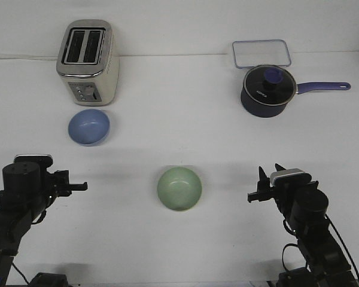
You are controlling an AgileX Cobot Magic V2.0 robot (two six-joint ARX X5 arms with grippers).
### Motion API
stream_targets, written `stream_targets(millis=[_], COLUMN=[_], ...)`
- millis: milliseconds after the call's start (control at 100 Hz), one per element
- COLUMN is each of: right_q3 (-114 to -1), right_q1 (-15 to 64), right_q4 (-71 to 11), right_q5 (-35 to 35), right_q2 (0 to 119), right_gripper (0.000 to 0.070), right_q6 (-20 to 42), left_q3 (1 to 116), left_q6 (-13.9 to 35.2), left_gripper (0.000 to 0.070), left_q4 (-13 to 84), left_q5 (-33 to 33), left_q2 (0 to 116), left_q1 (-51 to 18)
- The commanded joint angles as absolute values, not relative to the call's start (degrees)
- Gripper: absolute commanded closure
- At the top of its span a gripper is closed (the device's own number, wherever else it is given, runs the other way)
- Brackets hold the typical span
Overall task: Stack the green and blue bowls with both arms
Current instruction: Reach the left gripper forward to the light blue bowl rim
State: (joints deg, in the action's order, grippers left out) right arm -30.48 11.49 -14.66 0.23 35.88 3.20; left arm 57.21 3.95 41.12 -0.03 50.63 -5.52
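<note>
The green bowl (179, 188) sits mid-worktop, the blue bowl (89, 127) at ten o'clock; left claw (78, 186) and right claw (255, 192) grip nothing, their openness unclear.

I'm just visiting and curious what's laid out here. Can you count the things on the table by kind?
Bowls: 2, a small round periwinkle blue bowl and a small round sage green bowl
Toasters: 1, a silver two-slot toaster
Saucepans: 1, a dark navy lidded saucepan with a purple handle
Containers: 1, a clear rectangular tray with a blue rim
Total: 5
</note>
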Motion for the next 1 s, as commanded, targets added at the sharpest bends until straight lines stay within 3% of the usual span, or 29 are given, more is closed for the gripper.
stream_targets(millis=[0,280,390,460,550,710,990], right_q3=[-30.61,-30.61,-30.61,-30.61,-30.61,-30.61,-30.61], right_q1=[11.51,11.51,11.51,11.51,11.51,11.51,11.51], right_q4=[-14.13,-14.11,-14.11,-14.11,-14.11,-14.11,-13.98], right_q5=[0.43,0.45,0.45,0.45,0.45,0.45,0.45], right_q2=[36.03,36.03,36.03,36.03,36.03,36.03,36.03], right_gripper=[0.0379,0.0379,0.0379,0.0379,0.0379,0.0379,0.0379], right_q6=[3.01,3.01,3.01,3.01,3.01,3.01,3.20], left_q3=[58.43,58.43,58.43,58.46,58.46,60.12,72.44], left_q6=[3.75,4.14,4.40,4.60,4.60,4.75,4.56], left_gripper=[0.0687,0.0662,0.0390,0.0305,0.0298,0.0198,0.0198], left_q4=[40.69,38.33,38.52,38.48,38.44,38.22,35.92], left_q5=[-0.19,-0.19,-0.21,-0.19,-0.19,-0.21,-0.21], left_q2=[51.53,52.47,52.47,52.47,52.51,55.68,74.61], left_q1=[-5.65,-5.65,-5.63,-5.63,-5.63,-5.13,0.34])
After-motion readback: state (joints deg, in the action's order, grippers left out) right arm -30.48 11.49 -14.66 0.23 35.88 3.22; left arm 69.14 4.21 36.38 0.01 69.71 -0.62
